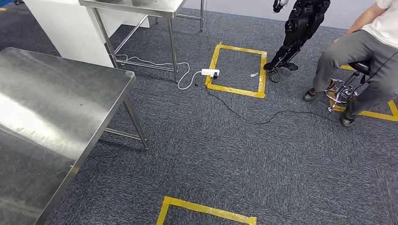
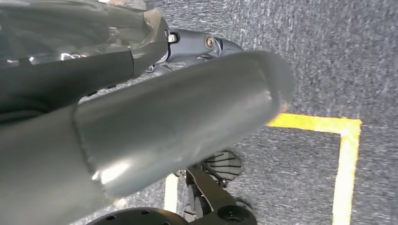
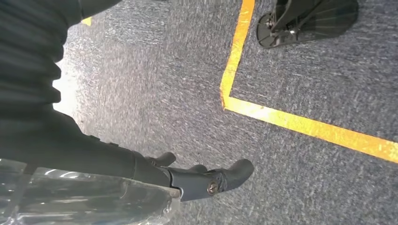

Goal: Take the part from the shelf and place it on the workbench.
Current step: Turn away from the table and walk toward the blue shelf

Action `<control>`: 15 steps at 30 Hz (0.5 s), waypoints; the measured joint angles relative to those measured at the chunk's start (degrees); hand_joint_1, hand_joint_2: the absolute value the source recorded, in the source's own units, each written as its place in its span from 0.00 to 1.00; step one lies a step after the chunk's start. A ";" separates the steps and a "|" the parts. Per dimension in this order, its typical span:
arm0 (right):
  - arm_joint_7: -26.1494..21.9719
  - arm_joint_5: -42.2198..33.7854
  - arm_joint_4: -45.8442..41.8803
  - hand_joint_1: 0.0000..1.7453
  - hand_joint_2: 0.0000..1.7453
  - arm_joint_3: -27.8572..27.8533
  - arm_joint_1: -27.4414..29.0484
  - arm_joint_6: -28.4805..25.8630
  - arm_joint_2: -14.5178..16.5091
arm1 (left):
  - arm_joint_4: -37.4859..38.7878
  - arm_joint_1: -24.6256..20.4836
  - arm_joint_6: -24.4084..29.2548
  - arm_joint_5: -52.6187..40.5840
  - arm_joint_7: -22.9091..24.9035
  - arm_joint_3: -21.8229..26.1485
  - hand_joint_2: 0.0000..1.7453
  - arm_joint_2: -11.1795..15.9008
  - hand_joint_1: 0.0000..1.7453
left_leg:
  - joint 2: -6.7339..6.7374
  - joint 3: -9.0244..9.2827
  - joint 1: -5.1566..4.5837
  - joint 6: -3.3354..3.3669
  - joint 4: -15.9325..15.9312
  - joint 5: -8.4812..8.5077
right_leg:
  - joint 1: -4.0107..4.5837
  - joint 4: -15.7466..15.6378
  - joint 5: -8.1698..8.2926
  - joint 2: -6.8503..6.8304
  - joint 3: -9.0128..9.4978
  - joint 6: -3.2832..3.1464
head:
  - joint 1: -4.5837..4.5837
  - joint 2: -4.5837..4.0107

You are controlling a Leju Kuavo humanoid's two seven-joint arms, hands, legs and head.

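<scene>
We begin at the left hand [image 2: 155, 122], seen from its wrist: the thick grey thumb lies blurred across the foreground and hides most of the dark fingers [image 2: 206, 44] behind it, so we cannot tell whether this hand is spread or curled, though we make out nothing in it. The right hand [image 3: 197, 180] hangs over the grey carpet [image 3: 155, 93] with its dark fingers [image 3: 234, 169] stretched out and loose, and nothing between them. Both hands hang above the floor, each near a line of yellow tape [image 3: 300, 124]. As for the part, we cannot tell where it is. From the head view we look down on a steel workbench [image 1: 47, 103] at the left, its top bare and shiny. Further off stands a second steel table [image 1: 136, 5], with a white panel [image 1: 65, 33] just beside it. A white power strip [image 1: 210, 72] lies on the edge of a taped yellow square [image 1: 237, 70], a white cable [image 1: 155, 63] running from it towards the second table's legs and a black cable [image 1: 263, 121] trailing away to the right. Beyond the square stand the black legs of another robot [image 1: 300, 28], and beside them a person [image 1: 361, 47] sits on a stool [image 1: 345, 89].
</scene>
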 joint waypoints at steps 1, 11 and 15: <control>-0.05 0.02 0.00 0.00 1.00 0.05 0.06 0.02 -0.08 | 0.00 -0.10 0.01 0.01 0.00 0.00 0.00 -0.10 0.00 | 0.67 0.00 -0.10 0.43 -0.15 0.21 | -0.06 -0.07 0.16 0.46 -0.40 0.43 | -0.02 0.00; 0.32 -0.26 0.00 0.00 1.00 0.15 -0.11 0.15 -0.40 | -0.02 -0.73 -0.06 -0.62 0.55 0.00 0.00 -0.37 0.00 | 8.10 0.42 -0.52 1.96 -1.33 0.70 | -0.96 8.91 -3.41 -7.36 -4.74 2.55 | 0.43 0.00; 0.68 -0.34 0.00 0.00 1.00 0.15 -0.59 0.14 -0.35 | -0.02 -1.09 -0.08 -0.77 0.97 0.00 0.00 -0.34 0.00 | 10.36 1.15 -1.04 0.59 -1.18 -0.11 | -0.35 0.07 -0.62 -10.37 0.00 1.70 | 0.30 0.00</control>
